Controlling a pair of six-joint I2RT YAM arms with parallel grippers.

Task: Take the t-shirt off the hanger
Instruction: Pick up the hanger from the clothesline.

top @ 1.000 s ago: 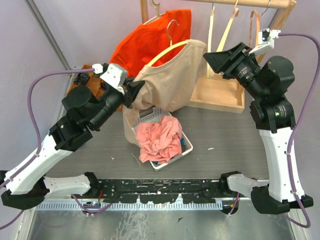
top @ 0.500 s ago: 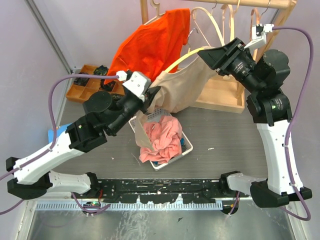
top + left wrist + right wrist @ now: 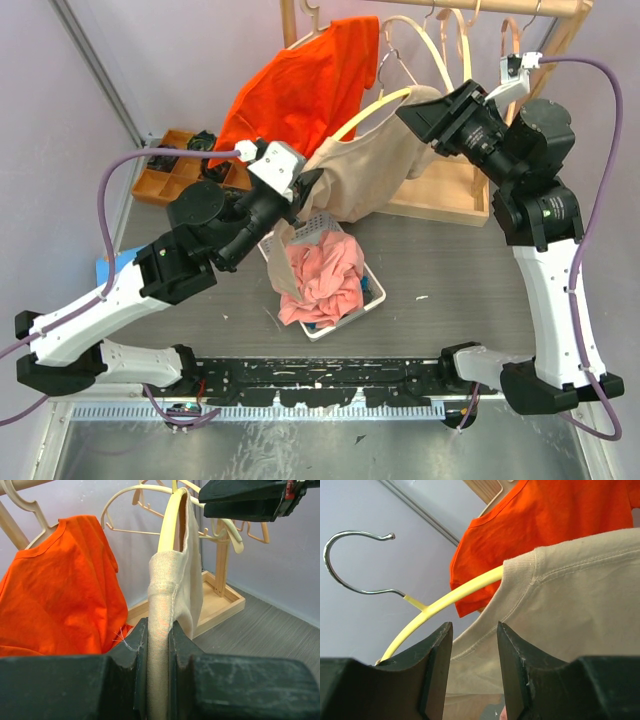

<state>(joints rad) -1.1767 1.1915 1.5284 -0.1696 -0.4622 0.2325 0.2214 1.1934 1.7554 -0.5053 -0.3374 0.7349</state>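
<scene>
Beige t-shirt (image 3: 360, 175) stretched in mid-air between both arms, one shoulder draped over yellow hanger (image 3: 370, 108), bunched fabric clenched by left gripper (image 3: 159, 635), right gripper (image 3: 474, 630) part open close to the hanger, orange shirt (image 3: 300, 90) hung behind.

t-shirt (image 3: 580, 610): matt beige cloth | hanger (image 3: 445, 603): glossy yellow, metal hook

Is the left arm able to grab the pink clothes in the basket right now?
Probably not yet. The left gripper is shut on the beige t-shirt, so it is busy. The pink clothes lie open in the basket just below it, so it looks close enough once it lets go.
</scene>
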